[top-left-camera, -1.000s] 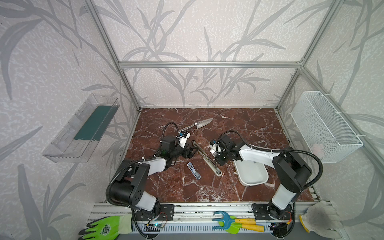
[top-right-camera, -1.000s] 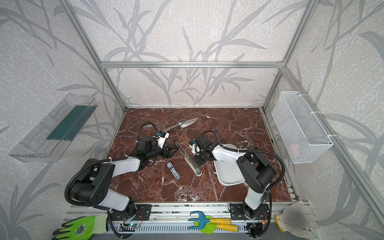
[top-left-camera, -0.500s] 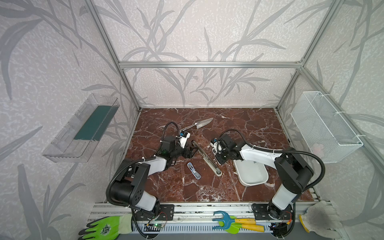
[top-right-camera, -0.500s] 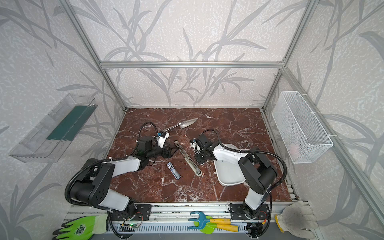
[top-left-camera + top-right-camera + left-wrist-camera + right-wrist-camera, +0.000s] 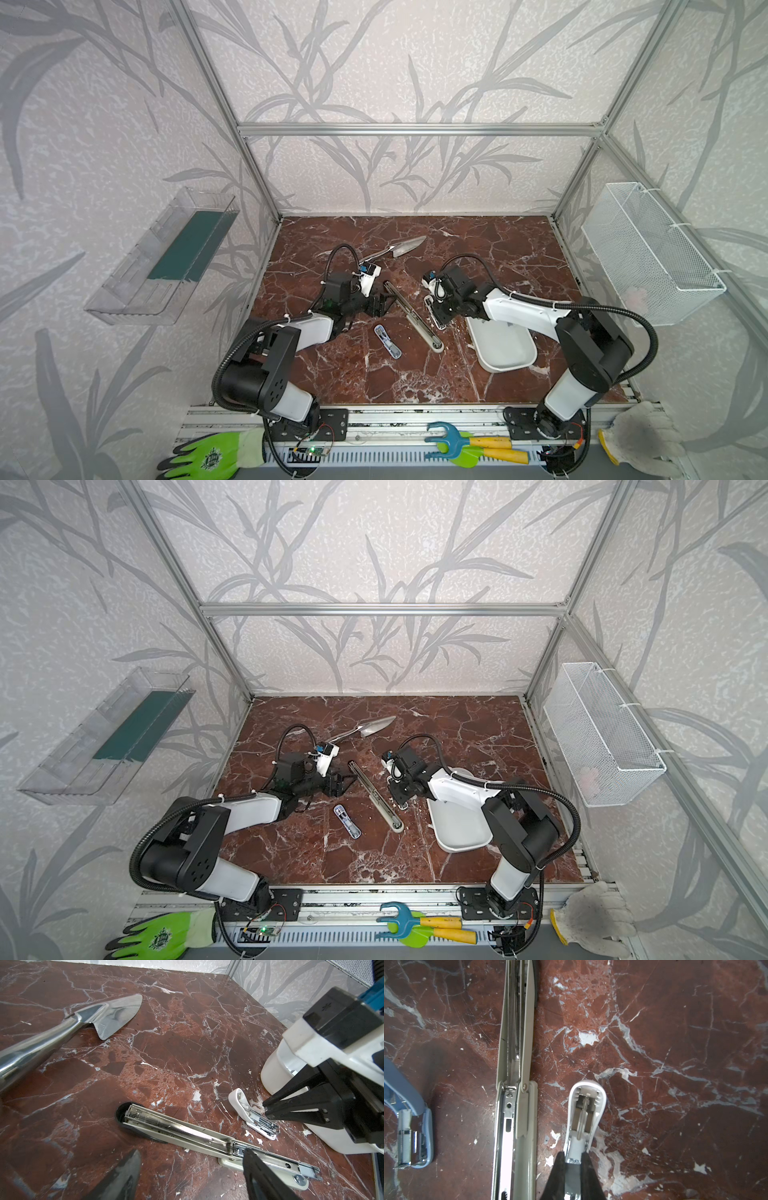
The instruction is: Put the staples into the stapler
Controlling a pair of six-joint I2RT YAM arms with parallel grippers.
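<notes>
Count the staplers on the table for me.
3, all opened: long beige metal stapler mid-table; small blue stapler to its left; small white stapler under the right gripper, which pinches a grey staple strip. None seems hidden.

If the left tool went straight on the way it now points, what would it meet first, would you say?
Most likely the long beige stapler, lying open flat across its path just beyond the spread fingertips of the left tool. Nothing shows between them, though depth is hard to judge.

White arm links (image 5: 519, 311), black joints (image 5: 594, 353), black ribbed cables (image 5: 652, 345), black tapered tool fingers (image 5: 261, 1178)
</notes>
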